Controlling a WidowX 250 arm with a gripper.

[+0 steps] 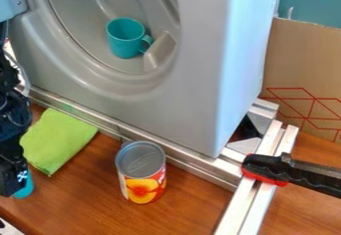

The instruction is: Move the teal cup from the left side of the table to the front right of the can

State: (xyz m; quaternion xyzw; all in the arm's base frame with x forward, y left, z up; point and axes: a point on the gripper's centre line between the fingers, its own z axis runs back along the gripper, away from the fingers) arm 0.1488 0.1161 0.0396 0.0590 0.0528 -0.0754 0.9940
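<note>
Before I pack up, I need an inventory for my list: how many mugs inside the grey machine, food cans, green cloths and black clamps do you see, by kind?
Mug in the grey machine: 1
Food can: 1
Green cloth: 1
Black clamp: 1
Total: 4

"Where's the black hand (13, 176)?"

"Toward the tabletop's (193, 206) left side, near the green cloth (59, 139). A teal piece (25, 187) shows by its lower end; I can't tell whether it's gripped."

"And the can (141, 172)?"

"Upright, nearer the metal rail than the tabletop's front edge, with orange fruit on its label."

"What's behind that rail?"

"A grey cabinet (200, 74) with a round recess (83, 30). A teal mug (124, 39) sits inside, handle to the right."

"Anything toward the tabletop's right side?"

"A black-and-red clamp (293, 172) across pale bars (250, 204), and a cardboard box (303, 59) behind."
</note>
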